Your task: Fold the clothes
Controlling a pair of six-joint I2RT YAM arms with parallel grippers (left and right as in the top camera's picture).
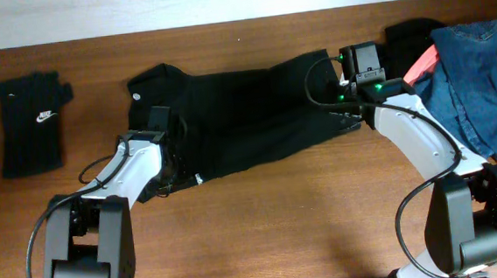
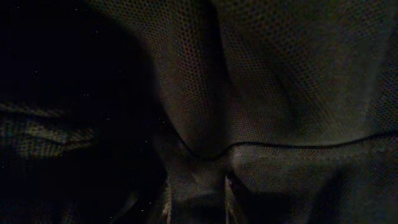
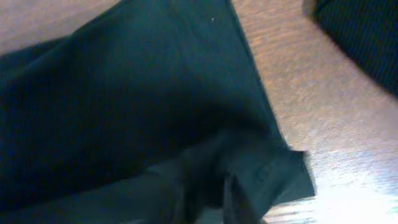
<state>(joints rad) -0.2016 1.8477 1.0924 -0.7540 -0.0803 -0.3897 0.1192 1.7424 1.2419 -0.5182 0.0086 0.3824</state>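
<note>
A black pair of shorts lies spread across the middle of the table. My left gripper is at its lower left part and is part open at the black fabric, which fills the dark left wrist view. My right gripper is at the garment's right edge and is slightly open above the fabric. The right wrist view shows the garment's hemmed corner on the wood.
A folded black garment with a white logo lies at the far left. A pile of blue denim, a red piece and a dark garment sits at the far right. The table's far edge runs along the top.
</note>
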